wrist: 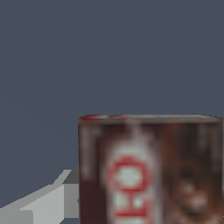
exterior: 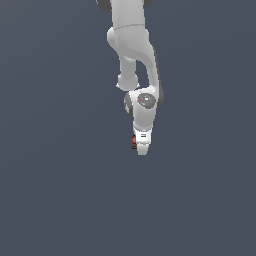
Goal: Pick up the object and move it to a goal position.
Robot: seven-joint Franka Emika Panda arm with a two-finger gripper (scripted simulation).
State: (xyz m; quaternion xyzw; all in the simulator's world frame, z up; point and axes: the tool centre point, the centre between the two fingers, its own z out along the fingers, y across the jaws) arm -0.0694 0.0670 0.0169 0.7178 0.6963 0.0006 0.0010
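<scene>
The object is a small dark red and brown box with pale and red printed marks. It fills much of the wrist view, very close to the camera. One grey finger lies against its side; the other finger is hidden. In the exterior view only a red sliver of the object shows beside the white gripper, which points downward and hides the rest. The gripper looks shut on the object.
The white arm comes down from the top middle of the exterior view. A plain dark blue-grey surface surrounds it on all sides. No other objects and no goal marker show.
</scene>
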